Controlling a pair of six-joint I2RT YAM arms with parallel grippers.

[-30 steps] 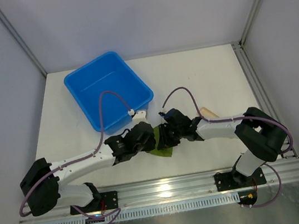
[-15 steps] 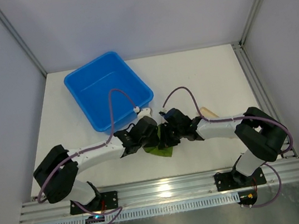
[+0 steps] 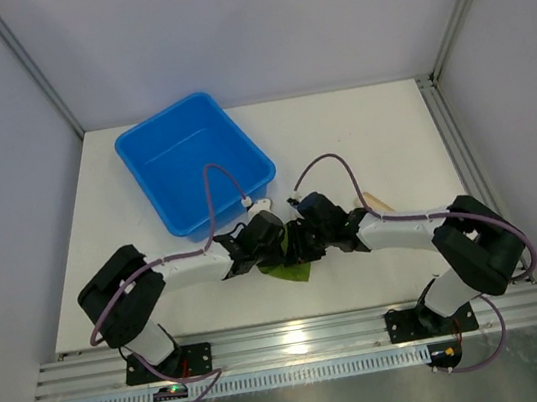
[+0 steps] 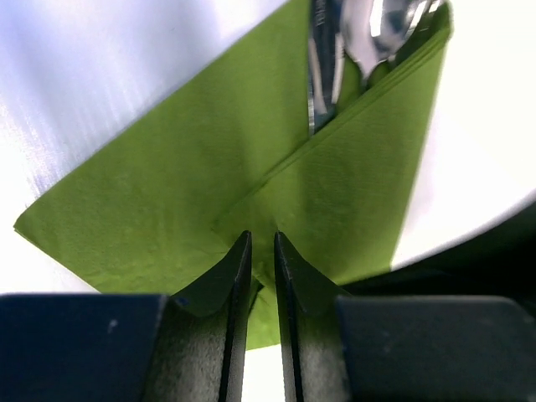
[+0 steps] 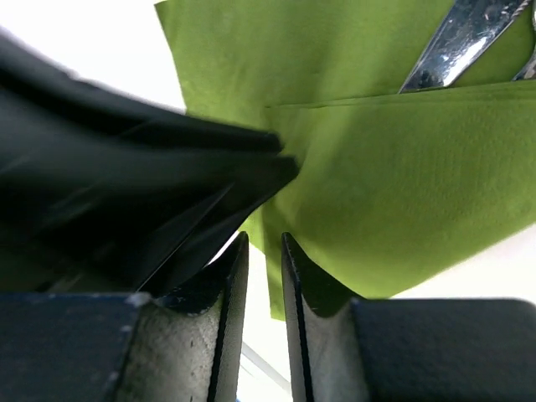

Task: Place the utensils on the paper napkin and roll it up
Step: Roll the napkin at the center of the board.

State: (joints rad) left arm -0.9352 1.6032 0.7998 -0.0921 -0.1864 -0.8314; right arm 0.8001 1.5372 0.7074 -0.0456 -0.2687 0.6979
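Observation:
The green paper napkin (image 3: 291, 271) lies at the table's near middle, mostly under both grippers. In the left wrist view the napkin (image 4: 167, 193) is folded over the shiny utensils (image 4: 322, 67), whose ends stick out at the top. My left gripper (image 4: 261, 239) is shut on the folded napkin edge; in the top view it (image 3: 273, 244) sits right beside my right gripper (image 3: 300, 242). In the right wrist view my right gripper (image 5: 264, 239) is slightly open just above the napkin (image 5: 402, 167), with a utensil (image 5: 456, 38) showing at the top right.
A blue bin (image 3: 192, 162) stands at the back left, close behind the left wrist. A beige cylinder (image 3: 375, 202) lies just behind the right forearm. The metal rail (image 3: 299, 338) runs along the table's near edge.
My left arm has stretched out, and its gripper has moved a little right and back, closer to the right gripper. The right gripper has hardly moved.

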